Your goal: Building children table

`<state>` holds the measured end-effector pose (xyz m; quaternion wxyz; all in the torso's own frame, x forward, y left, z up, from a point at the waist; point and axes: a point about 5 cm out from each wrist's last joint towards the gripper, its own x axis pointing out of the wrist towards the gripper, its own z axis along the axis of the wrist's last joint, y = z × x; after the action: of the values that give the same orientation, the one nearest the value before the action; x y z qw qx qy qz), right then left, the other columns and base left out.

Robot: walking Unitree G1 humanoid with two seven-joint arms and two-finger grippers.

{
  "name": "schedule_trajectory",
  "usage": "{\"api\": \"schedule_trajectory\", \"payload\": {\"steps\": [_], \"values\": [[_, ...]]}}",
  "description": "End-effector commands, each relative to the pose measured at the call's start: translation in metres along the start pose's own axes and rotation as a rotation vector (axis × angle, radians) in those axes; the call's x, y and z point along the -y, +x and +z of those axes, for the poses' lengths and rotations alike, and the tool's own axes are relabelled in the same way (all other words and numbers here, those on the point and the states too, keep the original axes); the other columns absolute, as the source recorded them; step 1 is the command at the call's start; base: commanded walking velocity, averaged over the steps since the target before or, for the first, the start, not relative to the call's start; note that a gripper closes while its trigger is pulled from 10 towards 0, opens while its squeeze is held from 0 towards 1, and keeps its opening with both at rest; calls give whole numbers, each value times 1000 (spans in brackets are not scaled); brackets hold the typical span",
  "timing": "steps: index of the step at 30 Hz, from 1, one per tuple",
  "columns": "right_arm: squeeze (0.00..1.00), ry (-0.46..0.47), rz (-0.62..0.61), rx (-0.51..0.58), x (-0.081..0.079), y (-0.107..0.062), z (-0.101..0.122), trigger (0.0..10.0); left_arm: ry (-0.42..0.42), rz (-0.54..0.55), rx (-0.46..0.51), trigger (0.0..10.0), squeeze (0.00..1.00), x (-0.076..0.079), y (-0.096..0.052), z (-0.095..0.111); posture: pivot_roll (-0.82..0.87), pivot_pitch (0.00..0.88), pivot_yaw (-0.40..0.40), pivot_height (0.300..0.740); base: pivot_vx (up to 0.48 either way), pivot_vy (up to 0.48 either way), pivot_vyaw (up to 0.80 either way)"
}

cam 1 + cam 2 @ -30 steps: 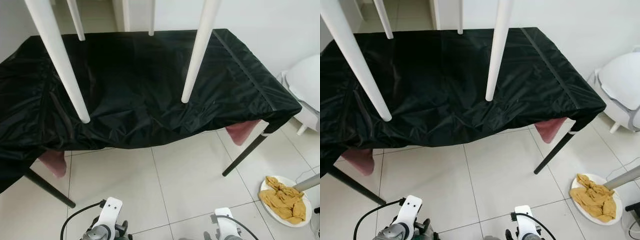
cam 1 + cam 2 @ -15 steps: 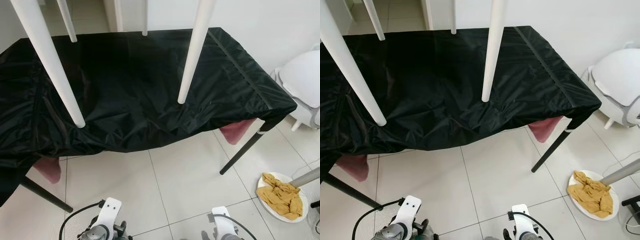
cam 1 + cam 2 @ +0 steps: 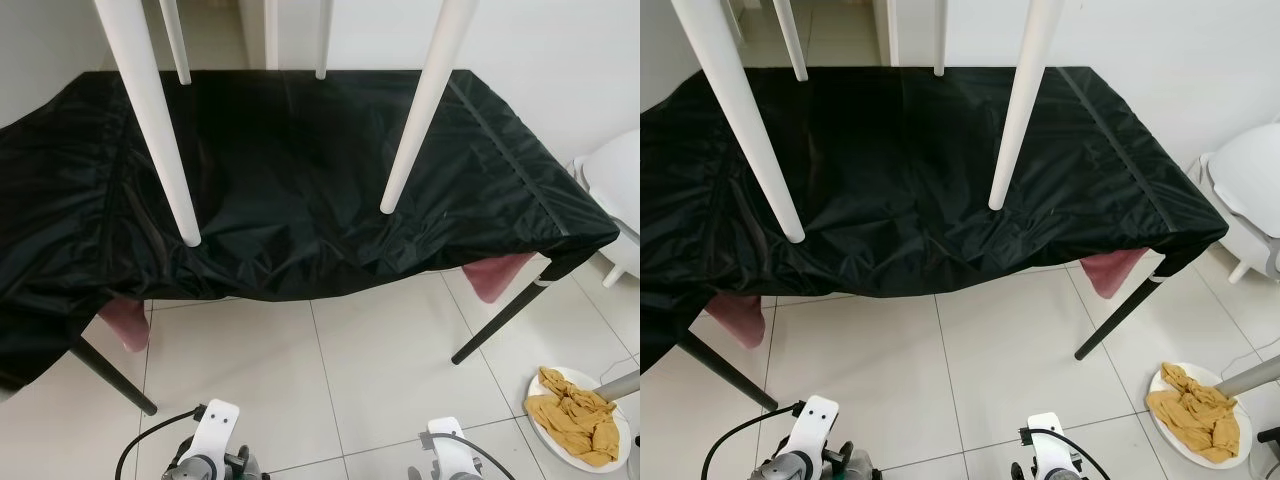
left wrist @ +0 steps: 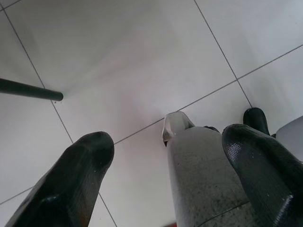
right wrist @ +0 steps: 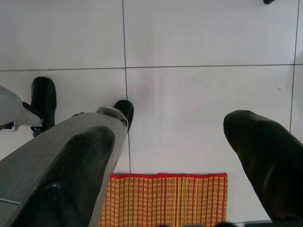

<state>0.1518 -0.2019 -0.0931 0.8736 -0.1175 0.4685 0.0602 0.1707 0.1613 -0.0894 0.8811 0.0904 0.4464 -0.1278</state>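
Compared with half a second ago, the whole head-camera picture has shifted: the desk now sits further right and lower in frame, which is camera motion, not movement of the things.

Left eye view: four white legs point(image 3: 155, 125) of the children table come down from the upper edge of the frame, tapered and round-tipped. Their upper ends and the tabletop are cut off above the frame. The two near legs end over the black cover point(image 3: 300, 190) that drapes the desk; whether the tips touch the cover cannot be told. The two far legs sit at the upper centre, over the desk's far edge. A pink cloth point(image 3: 495, 278) hangs beneath the cover at the right. A black desk leg point(image 3: 500, 318) slants to the tile floor point(image 3: 380, 370), which lies open between the desk's near edge and the robot.

Right eye view: a white plate point(image 3: 1164, 378) holding a yellow rag point(image 3: 1195, 412) lies at lower right, well apart from the desk. A white appliance point(image 3: 1245, 190) is cut off at the right edge.

Left wrist view: the left end effector point(image 4: 170, 161) hangs over the floor, fingers spread, holding nothing.

Right wrist view: the right end effector point(image 5: 175, 151) likewise hangs with fingers spread and empty, above a striped mat point(image 5: 165, 198).
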Motion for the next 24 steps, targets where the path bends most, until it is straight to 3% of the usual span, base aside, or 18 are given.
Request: {"api": "schedule_trajectory", "payload": {"steps": [1, 5, 24], "values": [[0, 2, -4, -19, 1, -1, -5, 10000, 0, 111, -19, 10000, 0, -3, -1, -5, 90, 0, -27, 740, 0, 0, 0], [0, 9, -5, -11, 1, -1, -3, 10000, -39, 108, -10, 10000, 0, -4, -1, -5, 93, 8, -28, 740, 0, 0, 0], [0, 4, -6, -1, -3, -1, -4, 10000, -15, 125, -25, 10000, 0, -5, -3, -11, 95, 43, -22, 740, 0, 0, 0]]}}
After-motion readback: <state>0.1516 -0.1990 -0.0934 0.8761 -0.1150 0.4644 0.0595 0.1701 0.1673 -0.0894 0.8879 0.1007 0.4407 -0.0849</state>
